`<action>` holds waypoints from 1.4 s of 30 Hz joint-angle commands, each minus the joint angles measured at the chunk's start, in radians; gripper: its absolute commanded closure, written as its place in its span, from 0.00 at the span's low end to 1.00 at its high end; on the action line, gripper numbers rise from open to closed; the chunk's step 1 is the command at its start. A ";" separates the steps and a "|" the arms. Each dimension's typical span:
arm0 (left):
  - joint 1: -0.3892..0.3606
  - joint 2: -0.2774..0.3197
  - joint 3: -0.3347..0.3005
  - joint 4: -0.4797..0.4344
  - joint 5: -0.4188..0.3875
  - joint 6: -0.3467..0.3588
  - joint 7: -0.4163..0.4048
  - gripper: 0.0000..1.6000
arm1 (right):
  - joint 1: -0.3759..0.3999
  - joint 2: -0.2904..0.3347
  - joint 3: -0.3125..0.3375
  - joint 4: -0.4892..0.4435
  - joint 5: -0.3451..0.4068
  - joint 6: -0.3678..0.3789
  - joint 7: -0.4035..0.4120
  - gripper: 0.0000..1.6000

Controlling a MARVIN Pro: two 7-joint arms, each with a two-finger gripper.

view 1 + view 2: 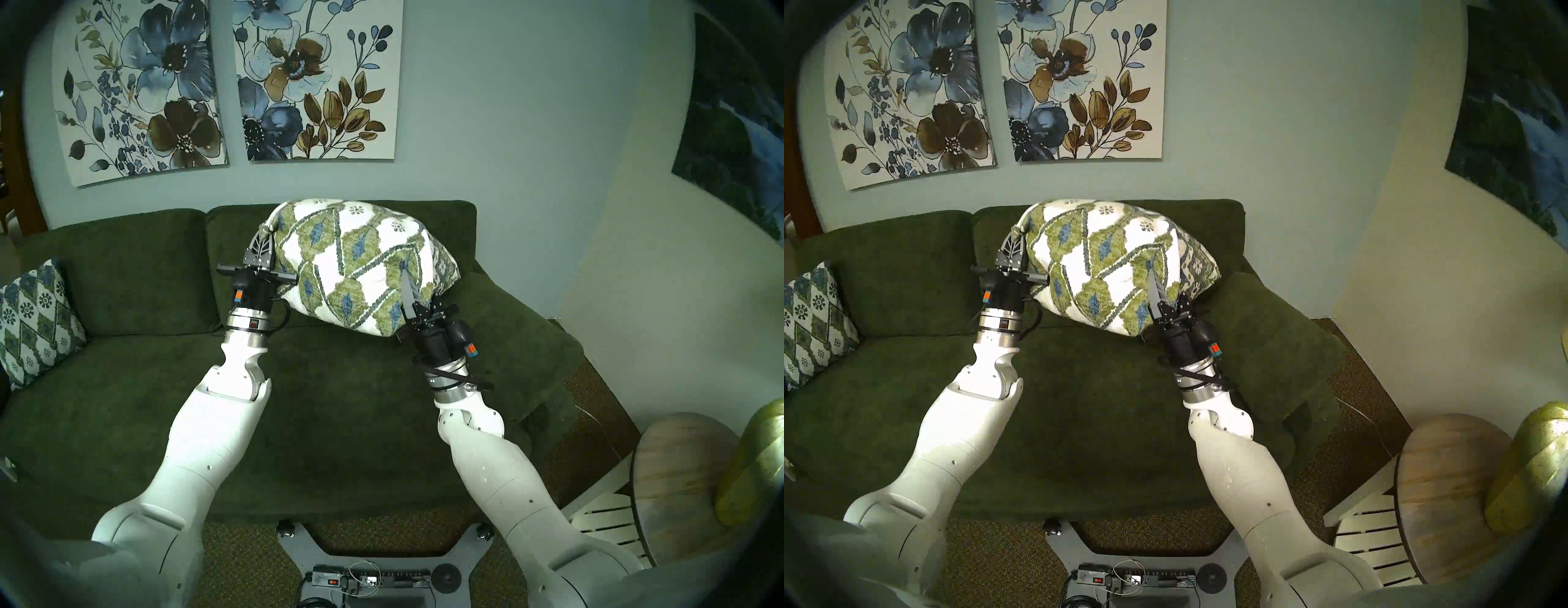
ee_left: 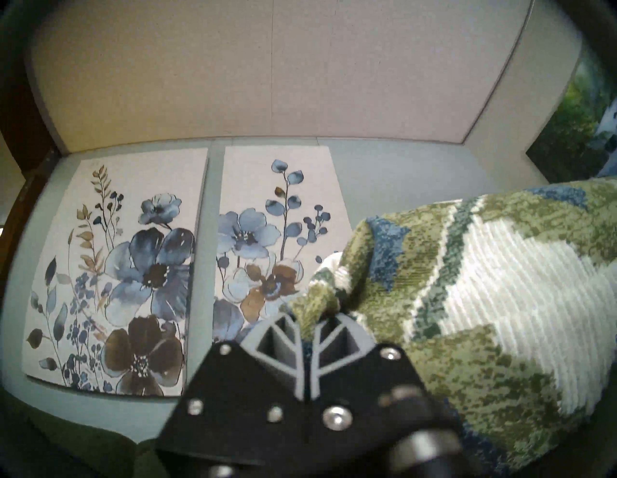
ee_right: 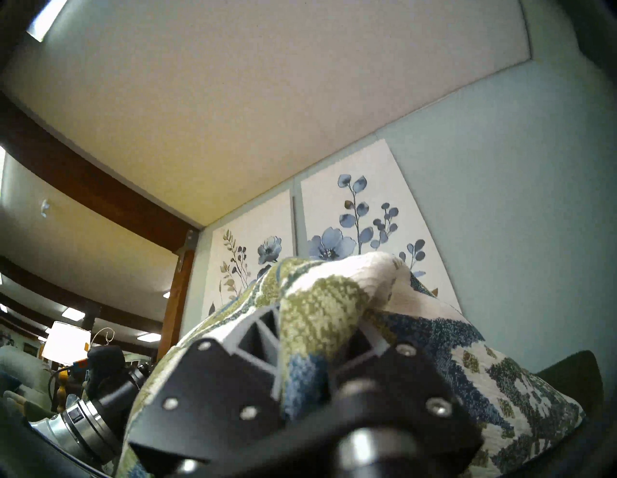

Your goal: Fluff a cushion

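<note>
large square cream woven cushion with green-and-blue zigzags [image 1: 352,271], lifted clear above dark green fabric sofa [image 1: 297,424], bulging between two arms. left end effector [image 1: 264,246] clenched on a bunched corner at upper left; right end effector [image 1: 413,293] pinching a fold at lower right edge, far finger probably buried in fabric. smaller diamond-lattice pillow [image 1: 36,318] propped at sofa's left end.

Dark green sofa [image 1: 322,416], seat mostly bare. Small patterned cushion w/ blue-green diamond lattice [image 1: 36,322] leans upright at its left end, against the backrest.
</note>
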 commanded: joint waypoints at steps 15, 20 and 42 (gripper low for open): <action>0.076 -0.085 0.090 0.264 0.009 0.084 0.012 1.00 | 0.004 0.081 0.042 0.327 -0.131 0.000 -0.006 1.00; 0.132 -0.084 0.095 0.348 0.005 0.105 0.014 1.00 | -0.043 0.101 0.049 0.417 -0.136 0.010 -0.017 1.00; 0.189 -0.215 0.172 0.652 0.008 0.174 0.041 1.00 | -0.121 0.131 0.062 0.736 -0.189 0.074 -0.049 1.00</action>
